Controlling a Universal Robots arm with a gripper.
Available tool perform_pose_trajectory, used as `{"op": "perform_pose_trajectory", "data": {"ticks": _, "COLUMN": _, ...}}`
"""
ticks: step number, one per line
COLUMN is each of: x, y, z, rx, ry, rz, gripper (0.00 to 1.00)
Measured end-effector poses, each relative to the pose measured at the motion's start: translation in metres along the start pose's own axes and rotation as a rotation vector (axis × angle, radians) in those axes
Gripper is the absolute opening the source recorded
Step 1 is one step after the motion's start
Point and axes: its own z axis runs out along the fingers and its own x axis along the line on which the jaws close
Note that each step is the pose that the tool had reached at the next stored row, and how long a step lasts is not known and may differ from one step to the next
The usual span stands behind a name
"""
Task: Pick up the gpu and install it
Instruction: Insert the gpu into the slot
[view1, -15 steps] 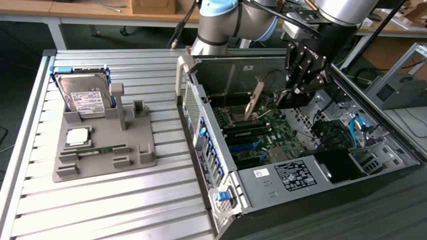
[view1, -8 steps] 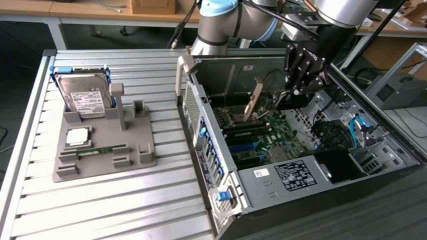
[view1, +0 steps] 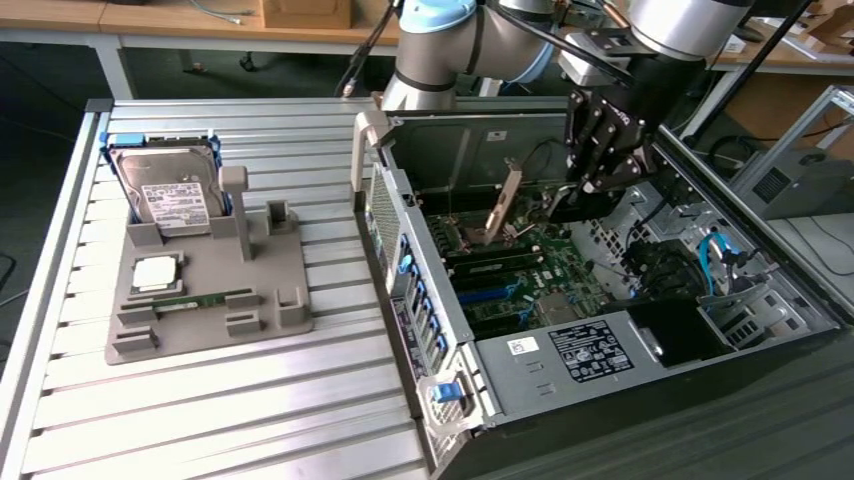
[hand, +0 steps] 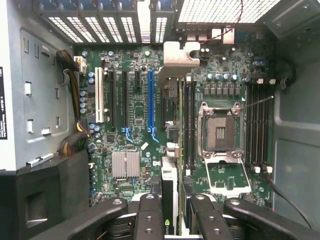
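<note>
Gpu (hand: 170, 181): dark card, edge-on in the wrist view, clamped between the two black fingers (hand: 150, 220) of the gripper (hand: 175, 221); I read the pincer as grasping it by the board's flat sides. Its pale metal end bracket (hand: 181, 54) lies at the far end, close to the case's perforated rear wall. In the exterior view I see that bracket standing tilted inside the open computer case (view1: 400, 235), with the gripper just above the motherboard (hand: 135, 125). The card lines up between the long blue slot (hand: 150, 100) and the memory slots beside the open processor socket (hand: 220, 132); I cannot tell whether its lower edge touches a slot. A silver heatsink (hand: 125, 164) sits on the board on the blue slot's other side. Outside the case, toward the exterior view's left, a grey parts holder (view1: 287, 300) rests on the slatted table (view1: 240, 410), carrying a hard drive (view1: 171, 190) propped upright, a square processor (view1: 156, 270) and a narrow green memory stick (view1: 200, 297).
</note>
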Motion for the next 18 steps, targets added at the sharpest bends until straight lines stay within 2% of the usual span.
{"op": "perform_pose_trajectory", "data": {"ticks": 18, "x": 0.0001, "y": 0.0086, "z": 0.0040, "rx": 0.0000, "ry": 0.0000, "rz": 0.000, "gripper": 0.27}}
